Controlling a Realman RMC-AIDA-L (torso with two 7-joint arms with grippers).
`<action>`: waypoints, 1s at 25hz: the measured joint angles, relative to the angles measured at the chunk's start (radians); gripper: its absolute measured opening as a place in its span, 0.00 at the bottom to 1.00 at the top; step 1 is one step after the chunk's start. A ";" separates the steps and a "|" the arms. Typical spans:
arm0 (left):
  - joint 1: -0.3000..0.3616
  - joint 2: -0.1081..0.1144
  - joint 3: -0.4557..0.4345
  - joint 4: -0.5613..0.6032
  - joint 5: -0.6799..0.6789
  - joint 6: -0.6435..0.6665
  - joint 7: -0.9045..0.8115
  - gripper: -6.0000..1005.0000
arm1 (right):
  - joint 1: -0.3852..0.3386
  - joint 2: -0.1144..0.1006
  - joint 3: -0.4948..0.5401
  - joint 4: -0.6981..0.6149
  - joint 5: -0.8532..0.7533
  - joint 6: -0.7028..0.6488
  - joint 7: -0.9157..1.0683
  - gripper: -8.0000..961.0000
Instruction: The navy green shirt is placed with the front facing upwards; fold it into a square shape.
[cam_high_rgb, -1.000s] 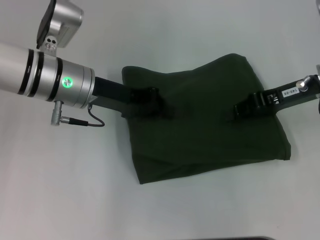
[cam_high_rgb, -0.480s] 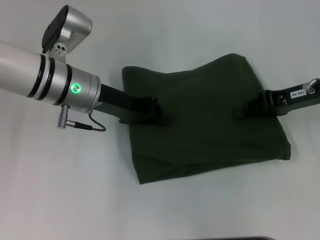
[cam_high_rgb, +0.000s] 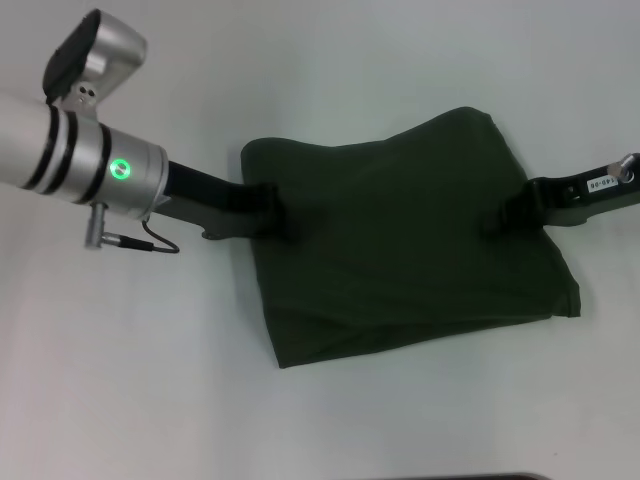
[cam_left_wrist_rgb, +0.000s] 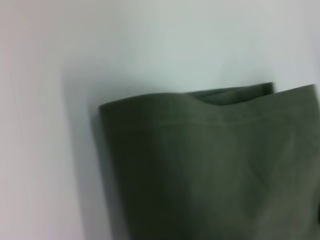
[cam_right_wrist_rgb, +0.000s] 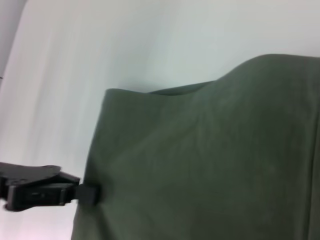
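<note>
Both the left gripper (cam_high_rgb: 272, 212) and right gripper (cam_high_rgb: 503, 217) are sliding outward off the folded navy green shirt (cam_high_rgb: 410, 235), finger states unclear, suggesting the folding is finishing.

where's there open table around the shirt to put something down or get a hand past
Bare table runs along the far side of the shirt, and another wide patch lies on the near side, below its front edge. The left side is crowded by the left pincer and its arm at the shirt's left edge. The right pincer blocks the right edge.
</note>
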 joint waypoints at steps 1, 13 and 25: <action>0.003 0.000 -0.011 -0.020 -0.001 0.023 0.001 0.01 | 0.001 -0.001 0.004 -0.008 0.007 -0.014 0.001 0.01; -0.038 -0.020 -0.063 -0.108 -0.035 0.133 -0.014 0.01 | 0.052 0.012 0.010 -0.052 0.174 -0.038 0.012 0.01; -0.035 -0.006 -0.008 -0.001 0.000 -0.014 -0.006 0.01 | 0.037 0.015 -0.034 0.008 0.091 0.148 0.014 0.01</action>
